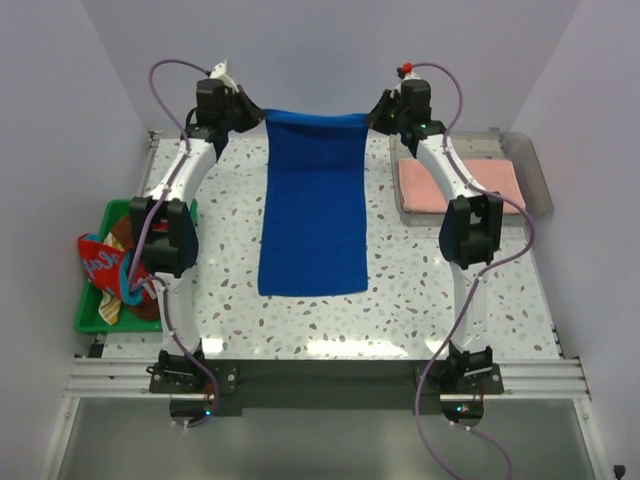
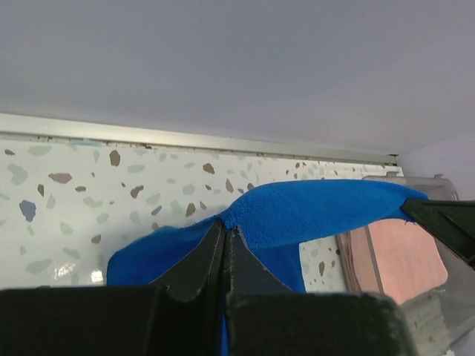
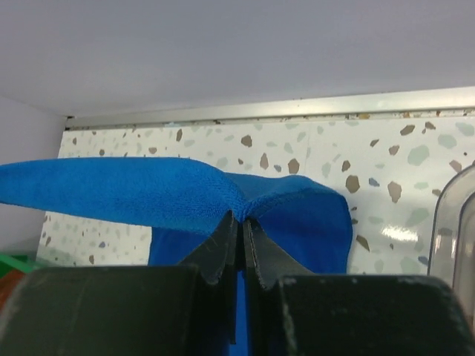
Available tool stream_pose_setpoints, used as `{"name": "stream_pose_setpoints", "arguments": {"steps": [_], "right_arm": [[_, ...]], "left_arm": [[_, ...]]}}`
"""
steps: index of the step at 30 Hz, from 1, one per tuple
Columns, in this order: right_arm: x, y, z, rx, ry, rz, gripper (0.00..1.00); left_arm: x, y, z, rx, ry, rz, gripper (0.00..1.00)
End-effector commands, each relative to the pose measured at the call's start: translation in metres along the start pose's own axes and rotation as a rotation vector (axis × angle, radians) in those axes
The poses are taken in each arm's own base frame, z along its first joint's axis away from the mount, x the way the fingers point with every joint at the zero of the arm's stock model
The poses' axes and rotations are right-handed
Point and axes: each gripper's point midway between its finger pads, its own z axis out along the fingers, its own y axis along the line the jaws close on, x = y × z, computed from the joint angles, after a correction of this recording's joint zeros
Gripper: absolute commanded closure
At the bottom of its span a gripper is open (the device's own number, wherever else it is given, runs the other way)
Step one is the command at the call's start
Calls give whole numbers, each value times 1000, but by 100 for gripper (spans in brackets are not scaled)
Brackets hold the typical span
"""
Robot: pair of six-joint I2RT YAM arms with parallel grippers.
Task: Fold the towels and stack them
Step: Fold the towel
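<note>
While my left claw and right claw each pinch a far corner of the blue towel, jaws closed tight on the cloth, its far edge hangs stretched between them above the table. The rest lies flat, running toward my bases. As I judge it, the step in hand is the first fold: carrying the far edge over to meet the near one. To do it well I should move both claws together at one height and hold the edge taut so it does not sag in the middle. I should travel straight toward me and lower the corners squarely onto the near corners before letting go. Uneven pull would skew the fold. A pink towel lies folded in the tray at right, likely the stack's place. Other towels sit bunched in the basket at left.
</note>
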Motion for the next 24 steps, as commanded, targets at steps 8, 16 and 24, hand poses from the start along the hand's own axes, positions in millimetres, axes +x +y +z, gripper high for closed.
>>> {"name": "stream_pose_setpoints", "arguments": {"steps": [8,16,24], "right_arm": [[16,32,-98,-45,94,44,100],[124,1,-149,47,361,125,100],[204,-18,-184,122,528,137,100]], "left_arm": [[31,-19,-83,30,96,-33,100],[124,22,-141,-105,298,-83,100],[200,55,-183,-193,450,-114,100]]}}
